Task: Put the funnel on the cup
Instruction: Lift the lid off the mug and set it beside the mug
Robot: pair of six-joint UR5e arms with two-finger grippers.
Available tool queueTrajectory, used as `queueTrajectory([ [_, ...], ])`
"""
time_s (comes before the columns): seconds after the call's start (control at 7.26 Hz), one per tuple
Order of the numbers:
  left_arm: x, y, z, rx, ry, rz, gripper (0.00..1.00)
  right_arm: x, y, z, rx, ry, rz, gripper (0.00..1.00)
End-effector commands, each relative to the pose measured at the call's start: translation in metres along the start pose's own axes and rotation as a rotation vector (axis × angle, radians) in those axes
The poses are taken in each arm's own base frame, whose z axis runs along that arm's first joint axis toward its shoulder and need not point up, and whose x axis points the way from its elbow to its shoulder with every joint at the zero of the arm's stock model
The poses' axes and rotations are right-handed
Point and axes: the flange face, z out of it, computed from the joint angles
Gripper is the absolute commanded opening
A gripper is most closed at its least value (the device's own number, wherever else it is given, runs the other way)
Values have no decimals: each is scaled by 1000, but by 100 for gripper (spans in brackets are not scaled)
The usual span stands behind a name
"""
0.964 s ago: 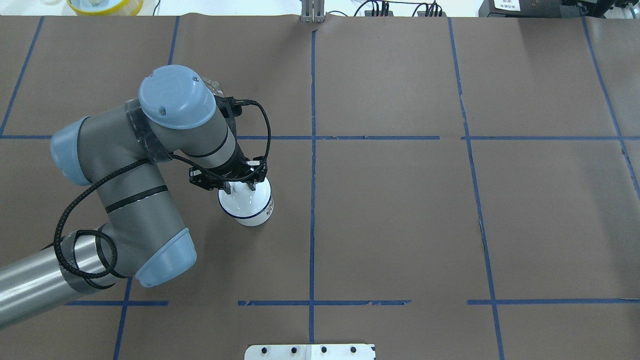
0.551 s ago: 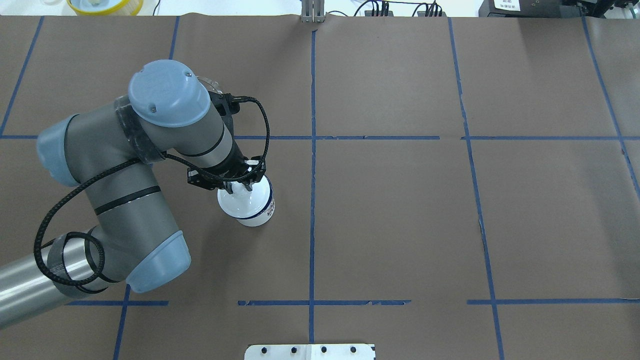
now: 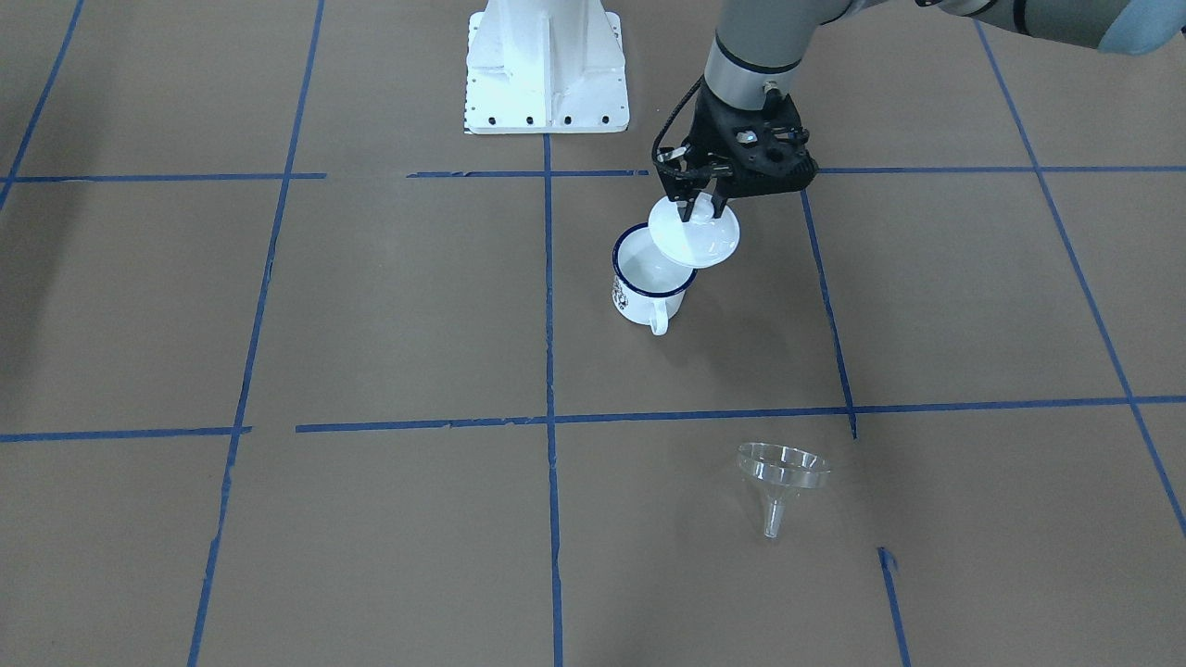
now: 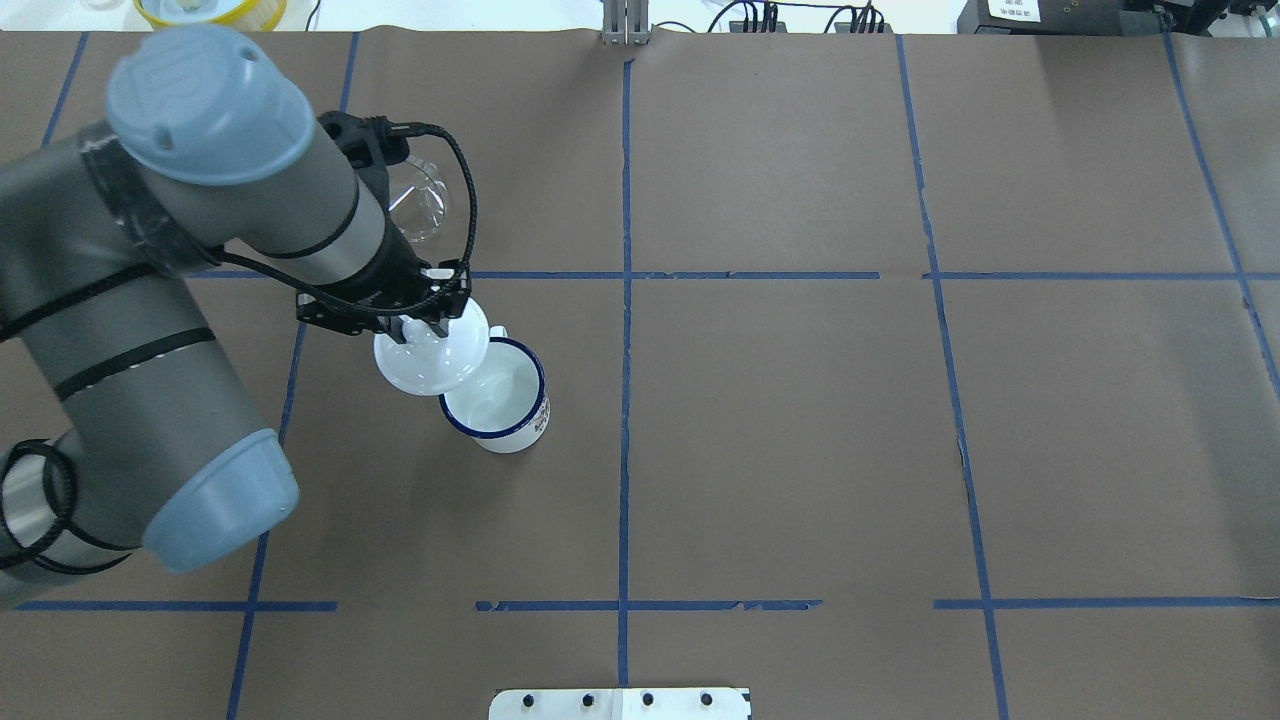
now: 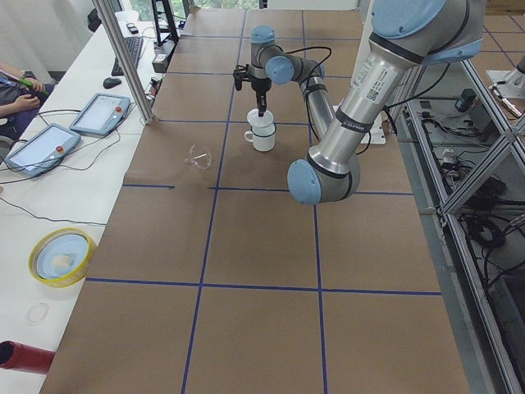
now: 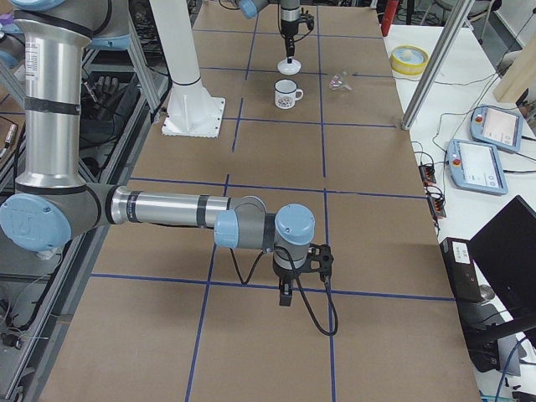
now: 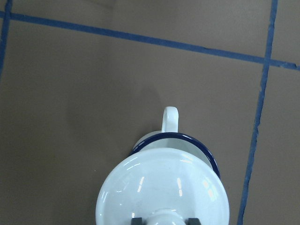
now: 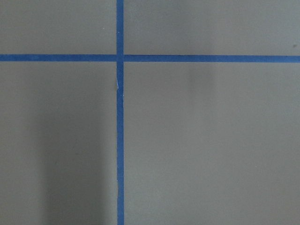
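Observation:
The cup [image 4: 495, 402], a white mug with a dark blue rim, stands open on the brown table; it also shows in the front view [image 3: 649, 278]. My left gripper [image 4: 420, 328] is shut on the knob of a white domed lid [image 4: 432, 362] and holds it above and just left of the cup's mouth. In the left wrist view the lid [image 7: 161, 187] partly covers the cup's rim [image 7: 187, 139]. The clear funnel [image 3: 783, 468] lies apart on the table, on its side; in the overhead view it [image 4: 415, 200] sits beside my left wrist. My right gripper [image 6: 285, 293] hangs over bare table far away; I cannot tell its state.
The white robot base plate [image 3: 547, 65] is at the table's robot side. A yellow-rimmed round dish [image 4: 210, 10] lies beyond the far edge. Blue tape lines [image 4: 625, 300] cross the brown paper. Operator tablets [image 5: 98, 111] lie on the side bench.
The left gripper has lifted the white lid off the cup and carried it up and to the left. The cup's mouth now shows open. The cup has not moved.

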Motion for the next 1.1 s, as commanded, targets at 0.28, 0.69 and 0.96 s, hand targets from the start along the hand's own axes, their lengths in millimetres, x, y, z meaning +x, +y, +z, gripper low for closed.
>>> queueTrajectory([
  [0.28,-106,4,61,98,8,57,0,0,0,0,1,0,-1,100],
  [0.69,-127,-16,151,133,-45,59,0,0,0,0,1,0,-1,100],
  [0.96,-136,-20,168,124,-65,70,22,0,0,0,0,0,0,100],
])
